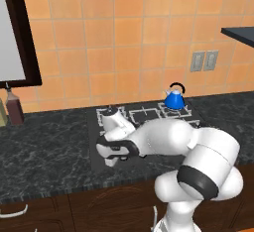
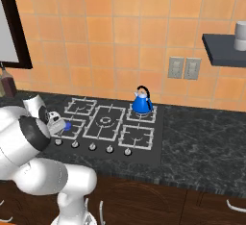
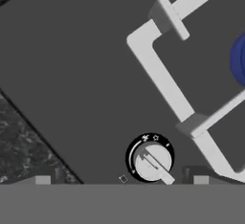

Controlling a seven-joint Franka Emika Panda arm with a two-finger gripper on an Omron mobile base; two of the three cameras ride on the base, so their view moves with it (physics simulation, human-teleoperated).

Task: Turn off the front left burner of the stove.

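Note:
The stove (image 2: 149,153) is a black glass cooktop with light-grey grates and a row of silver knobs along its front. The front left burner (image 2: 73,126) glows blue under its small square grate (image 3: 162,82), and that blue glow (image 3: 239,60) shows at the right edge of the hand view. My gripper (image 2: 55,121) hangs low over the stove's front left corner, pointing down. Its fingertips (image 3: 43,180) stand wide apart, open, with nothing between them. The leftmost knob (image 3: 152,161) lies just ahead of them, its pointer bar slanting toward the lower right. In the left base view my arm covers most of the stove (image 1: 95,136), with the gripper (image 1: 112,154) near the front edge.
A blue kettle (image 2: 142,102) stands on the back right grate. The large ringed grate (image 2: 106,120) is in the middle. Dark marble counter (image 2: 202,137) surrounds the stove. A brown bottle (image 1: 14,108) stands at the far left by the wall. A dark shelf (image 2: 223,42) juts out at the right.

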